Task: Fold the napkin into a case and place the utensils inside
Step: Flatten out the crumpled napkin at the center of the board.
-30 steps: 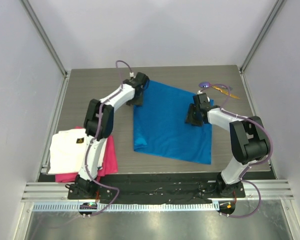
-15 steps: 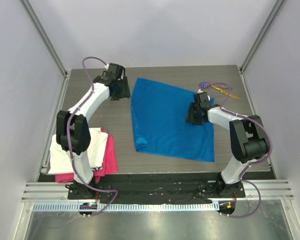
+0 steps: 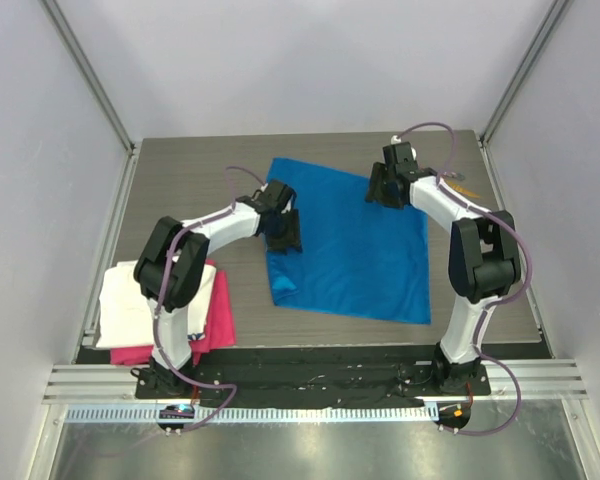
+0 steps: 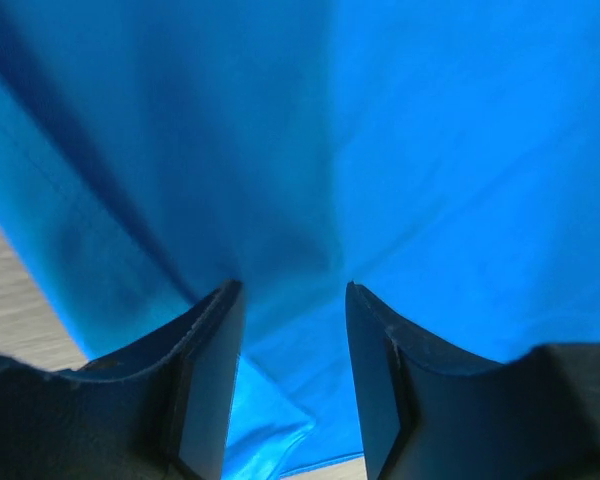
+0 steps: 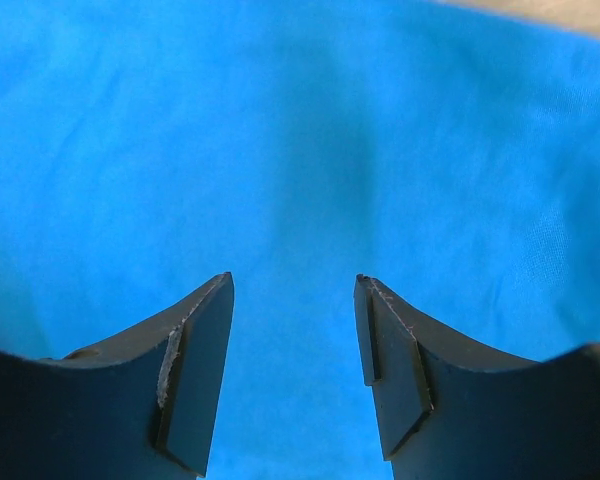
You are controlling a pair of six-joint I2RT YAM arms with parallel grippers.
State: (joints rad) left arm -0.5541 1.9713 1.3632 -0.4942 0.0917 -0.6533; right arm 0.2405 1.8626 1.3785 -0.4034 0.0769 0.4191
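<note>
The napkin [image 3: 350, 250] lies spread flat on the grey table [image 3: 180, 190], roughly in the middle, with one corner pointing to the far side and its left edge slightly doubled over near the front.

The left gripper [image 3: 282, 228] sits over that left edge of the napkin. In the left wrist view its fingers [image 4: 212, 360] stand moderately apart, with only blue fabric showing in the gap between them. Nothing is pinched, and a strip of bare tabletop shows just beyond the cloth's edge. Whether the fingertips touch the fabric cannot be told.

The right gripper [image 3: 388, 186] hangs over the far right part of the napkin, close to its far edge. From the right wrist camera its jaws are likewise parted to a middling width, empty, with smooth blue cloth filling the view below them.

Well to the left of the napkin, near the front, a folded white cloth [image 3: 138, 300] lies on top of a pink cloth [image 3: 218, 318].
</note>
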